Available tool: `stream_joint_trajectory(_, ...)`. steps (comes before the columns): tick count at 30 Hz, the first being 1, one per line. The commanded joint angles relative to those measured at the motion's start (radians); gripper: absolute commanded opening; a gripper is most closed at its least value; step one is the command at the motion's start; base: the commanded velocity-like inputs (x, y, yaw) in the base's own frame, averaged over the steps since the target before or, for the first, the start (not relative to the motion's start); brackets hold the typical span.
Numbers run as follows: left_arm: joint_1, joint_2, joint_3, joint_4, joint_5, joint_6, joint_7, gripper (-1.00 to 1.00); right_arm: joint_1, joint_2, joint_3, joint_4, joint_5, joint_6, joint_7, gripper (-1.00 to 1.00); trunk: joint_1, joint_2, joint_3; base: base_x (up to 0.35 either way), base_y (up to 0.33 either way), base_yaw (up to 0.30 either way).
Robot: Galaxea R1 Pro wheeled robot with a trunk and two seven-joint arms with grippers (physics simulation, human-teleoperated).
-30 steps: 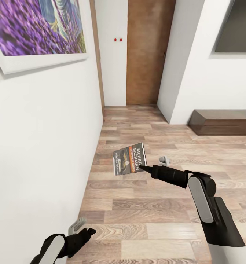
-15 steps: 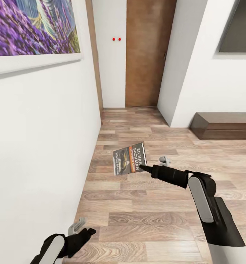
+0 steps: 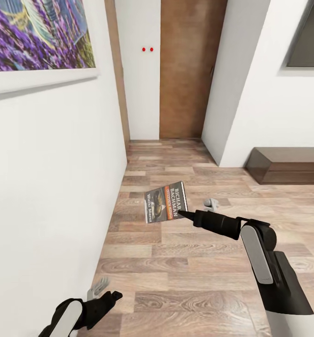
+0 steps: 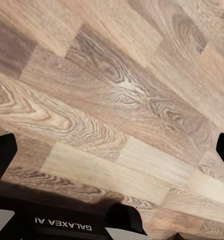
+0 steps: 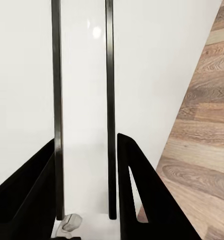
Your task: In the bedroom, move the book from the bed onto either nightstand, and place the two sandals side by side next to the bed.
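The book point(image 3: 165, 202), a thin paperback with a dark cover and orange-white lettering, hangs above the wood floor, held by its lower right corner. My right gripper point(image 3: 182, 214) is shut on it. In the right wrist view the book point(image 5: 84, 100) is edge-on, white pages between two dark cover lines, clamped between the black fingers point(image 5: 142, 200). My left gripper point(image 3: 105, 290) hangs low near the white wall, open, its fingers point(image 4: 1, 155) spread wide over bare planks. The bed, nightstand and sandals are out of view.
A white wall point(image 3: 49, 187) with a purple lavender picture point(image 3: 35, 32) runs close along my left. A brown door point(image 3: 185, 70) closes the corridor ahead. A long low dark-brown cabinet point(image 3: 288, 164) stands against the right wall. Wood-plank floor point(image 3: 185, 262) lies ahead.
The whole view has shifted as the camera moved along the corridor: the picture slid left and the cabinet slid right. Both arms and the held book keep their pose.
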Motion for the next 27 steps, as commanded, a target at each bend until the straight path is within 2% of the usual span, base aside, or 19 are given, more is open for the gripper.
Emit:
stream_joint_trajectory(1,-0.001,0.001,-0.002,-0.001,0.011,0.000,0.010,1.00,-0.001,0.000,-0.001,-0.001,0.000,0.005,0.010,-1.00,0.000,0.000,-0.001,0.326,-0.004,0.000)
stream_joint_trajectory(10,-0.001,0.001,-0.002,-0.001,0.011,0.000,0.010,1.00,-0.001,-0.001,-0.001,-0.001,0.000,0.005,0.010,-1.00,0.000,0.000,-0.001,0.326,-0.002,-0.059)
stream_joint_trajectory(14,0.000,0.000,-0.002,0.000,0.011,0.000,0.009,1.00,0.000,-0.001,-0.057,-0.001,-0.003,0.005,0.010,-1.00,0.000,0.000,-0.001,0.326,0.000,-0.238)
stream_joint_trajectory(17,0.000,-0.001,-0.002,0.000,0.006,0.000,0.009,1.00,-0.001,-0.001,-0.072,-0.001,-0.003,0.005,0.010,-1.00,0.000,0.000,-0.001,0.326,0.000,-0.256)
stream_joint_trajectory(19,0.000,-0.003,-0.002,0.000,-0.019,0.000,0.009,1.00,-0.001,-0.001,-0.081,-0.001,-0.003,0.005,0.010,-1.00,0.000,0.000,-0.001,0.326,0.000,-0.263)
stream_joint_trajectory(24,0.000,-0.006,-0.002,0.001,-0.041,-0.001,0.008,1.00,-0.002,-0.001,-0.086,-0.001,-0.003,0.005,0.010,-1.00,0.000,0.000,-0.001,0.326,0.000,-0.266)
stream_joint_trajectory(25,0.000,-0.007,-0.002,0.003,-0.048,-0.021,-0.018,1.00,-0.004,-0.002,-0.102,-0.001,-0.002,0.005,0.009,-1.00,0.000,0.000,-0.001,0.326,0.000,-0.268)
stream_joint_trajectory(27,0.000,-0.007,-0.003,0.003,-0.049,-0.033,-0.031,1.00,-0.003,-0.010,-0.108,-0.001,-0.001,0.005,0.008,-1.00,0.000,0.000,-0.001,0.326,0.000,-0.268)
